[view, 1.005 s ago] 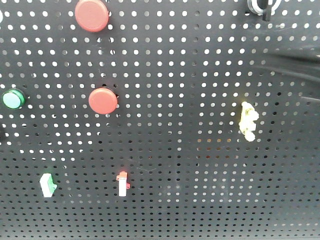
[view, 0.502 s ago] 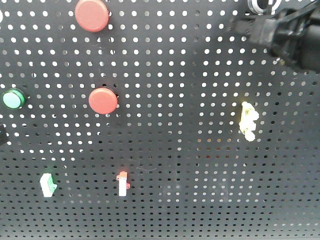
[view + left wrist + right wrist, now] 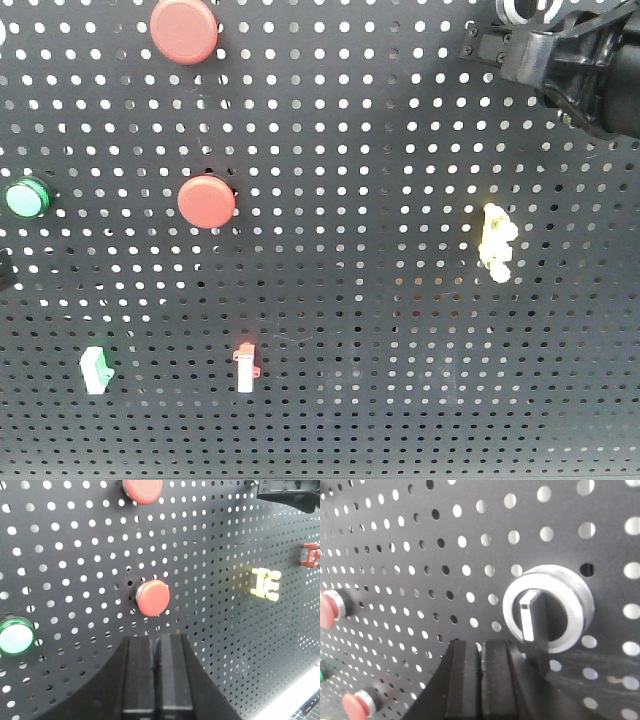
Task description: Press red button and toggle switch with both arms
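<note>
- The black pegboard [image 3: 400, 330] carries everything. It holds an upper red button [image 3: 183, 30], a green button [image 3: 25, 198] at the left edge, a yellow clip [image 3: 497, 242] to the right, and low down a green-and-white rocker [image 3: 95, 370] and a red-and-white rocker [image 3: 245, 367].
- In my left wrist view, only bare perforated panel lies between my left tool [image 3: 155, 641] and the lower red button [image 3: 153, 597].
- My left tool points at a slant at the board from well to the left of that button and a little lower. Its fingers are pressed together and pinch nothing.
- My right tool [image 3: 480, 644] is up at the board's top right corner. Its fingers are also pressed together, just beside the toggle switch [image 3: 547, 609] and slightly below and left of it.
- I cannot tell whether either tool touches the board.
- The lower red button sits mid-left on the board, with its round face turned outward towards me.
- The toggle switch is a black lever inside a silver ring. The lever's long axis runs roughly up and down across the ring.
</note>
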